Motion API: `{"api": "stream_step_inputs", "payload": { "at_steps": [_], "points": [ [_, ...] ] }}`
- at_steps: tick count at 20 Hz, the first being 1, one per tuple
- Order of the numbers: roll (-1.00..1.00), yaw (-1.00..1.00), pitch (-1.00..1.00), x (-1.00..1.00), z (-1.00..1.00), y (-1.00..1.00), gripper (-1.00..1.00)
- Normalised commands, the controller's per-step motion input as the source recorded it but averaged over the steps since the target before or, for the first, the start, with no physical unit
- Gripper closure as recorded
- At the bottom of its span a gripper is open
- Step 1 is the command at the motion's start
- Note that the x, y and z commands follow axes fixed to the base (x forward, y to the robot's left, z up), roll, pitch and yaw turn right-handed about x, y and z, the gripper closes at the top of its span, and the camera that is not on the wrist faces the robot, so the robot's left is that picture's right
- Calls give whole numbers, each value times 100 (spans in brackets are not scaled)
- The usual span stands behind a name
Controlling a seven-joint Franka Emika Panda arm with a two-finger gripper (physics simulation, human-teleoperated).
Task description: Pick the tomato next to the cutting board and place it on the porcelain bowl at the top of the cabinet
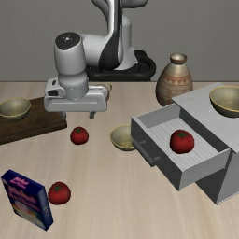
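Jaws spread wide, empty, pointing down, hanging above desk [112, 201] by near corner of cutting board [28, 123]. Target tomato [80, 135] just below and slightly fwd of jaws, resting on desk beside board's edge, not touched by either finger. Round, so no long axis to match; any wrist angle OK. Judged next: near-vertical descent w/ small fwd shift, then close. Decoys to ignore: second tomato [182, 141] in open drawer [159, 157], third tomato [60, 192] near blue box [26, 198]. Goal porcelain bowl [227, 101] atop cabinet [198, 98], well apart toward exterior view's right; long sideways carry after lift.
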Motion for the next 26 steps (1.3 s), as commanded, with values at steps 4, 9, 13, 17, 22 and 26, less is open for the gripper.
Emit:
{"api": "stream_step_inputs", "payload": {
  "at_steps": [4,9,13,17,22,26],
  "points": [
    [0,0,0,0,-100,0,-100],
    [0,0,0,20,-60,0,100],
    [0,0,0,0,0,0,100],
    [0,0,0,0,0,0,100],
    [0,0,0,0,40,0,100],
    [0,0,0,0,100,0,100]
  ]
}}
